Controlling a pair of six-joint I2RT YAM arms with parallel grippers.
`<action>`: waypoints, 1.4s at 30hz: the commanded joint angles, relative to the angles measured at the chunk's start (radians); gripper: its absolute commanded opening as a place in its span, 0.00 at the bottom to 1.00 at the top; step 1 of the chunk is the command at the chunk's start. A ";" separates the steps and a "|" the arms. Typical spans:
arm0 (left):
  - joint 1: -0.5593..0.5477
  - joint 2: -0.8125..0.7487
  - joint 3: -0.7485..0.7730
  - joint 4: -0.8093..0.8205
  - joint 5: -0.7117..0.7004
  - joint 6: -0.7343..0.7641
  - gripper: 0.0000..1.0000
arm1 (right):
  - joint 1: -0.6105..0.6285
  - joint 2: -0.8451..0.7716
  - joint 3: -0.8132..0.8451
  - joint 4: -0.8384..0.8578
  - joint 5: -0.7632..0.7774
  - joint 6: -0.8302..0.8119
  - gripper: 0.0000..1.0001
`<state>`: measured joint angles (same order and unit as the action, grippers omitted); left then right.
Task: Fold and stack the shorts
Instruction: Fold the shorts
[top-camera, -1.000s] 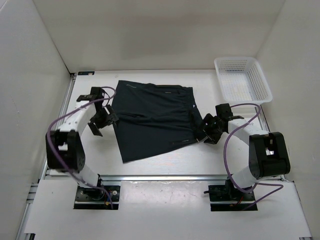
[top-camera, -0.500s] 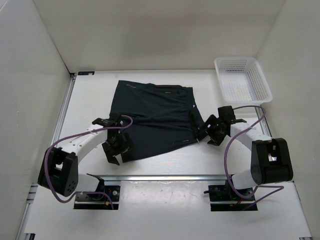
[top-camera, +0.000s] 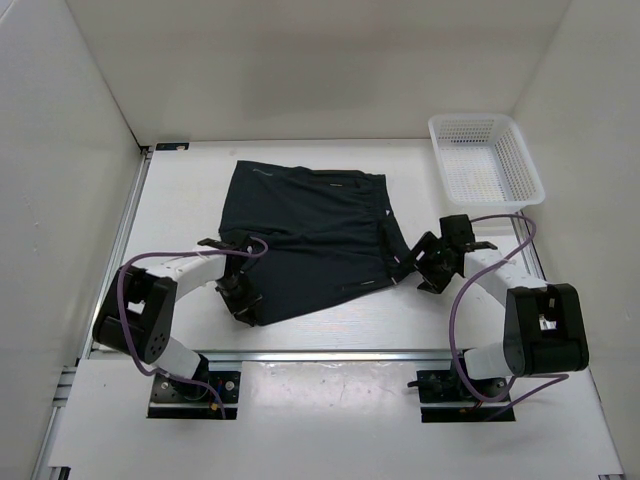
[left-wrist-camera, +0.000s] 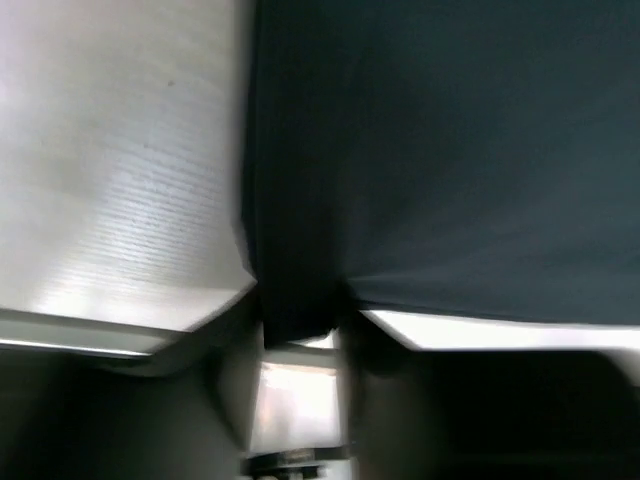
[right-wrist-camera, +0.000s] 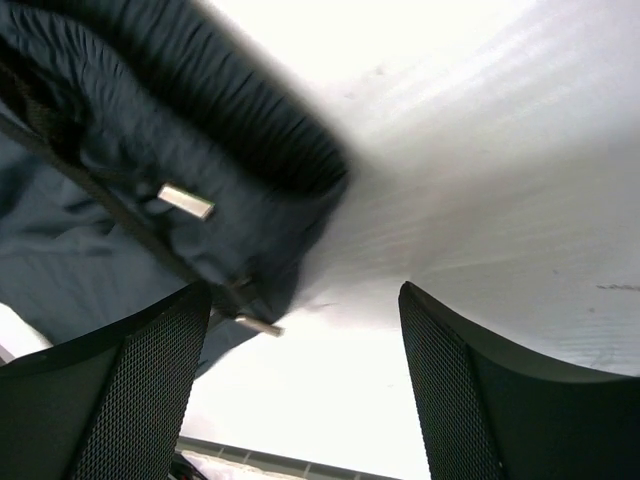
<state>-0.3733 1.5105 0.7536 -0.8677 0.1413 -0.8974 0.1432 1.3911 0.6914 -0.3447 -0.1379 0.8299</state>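
Overhead, we note the shorts (top-camera: 305, 235) lying spread and mostly flat on the white table (top-camera: 185, 200), about midway between the two arms. The gathered waistband is toward the right side. One corner of the cloth points at the near-left, closest to the arm bases.

We find the left gripper (top-camera: 241, 300) down at that near-left corner. Its wrist camera shows dark fabric filling the upper right of the view, with two edges of the cloth converging into the narrow gap between the jaws. The view is blurred, but we read the claw as clenched on the corner of the shorts.

We log the right gripper (top-camera: 422, 265) low over the table, just beside the waistband at the near end of the right edge. Its wrist view shows both mesh-textured fingers (right-wrist-camera: 130, 390) spread wide with mostly bare tabletop between them: released, grasping nothing. The ruched waistband lies above the finger at the left of that view, its end reaching partly between the two. A drawstring with a metal tip (right-wrist-camera: 186, 201) crosses the fabric there.

A white mesh basket (top-camera: 487, 158) stands at the far right corner, well apart from the shorts.
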 joint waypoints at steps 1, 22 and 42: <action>-0.004 -0.007 -0.019 0.036 -0.034 -0.009 0.29 | -0.013 -0.021 -0.018 -0.011 -0.018 -0.011 0.80; -0.004 -0.260 0.038 -0.152 -0.078 -0.009 0.10 | -0.022 -0.054 -0.003 -0.025 -0.046 -0.066 0.00; -0.009 -0.299 0.594 -0.387 -0.305 0.037 0.10 | -0.022 -0.460 0.164 -0.462 0.116 -0.126 0.00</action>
<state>-0.4061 1.1152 1.2243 -1.2350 -0.0040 -0.9409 0.1257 0.8711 0.7448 -0.7971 -0.1135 0.7456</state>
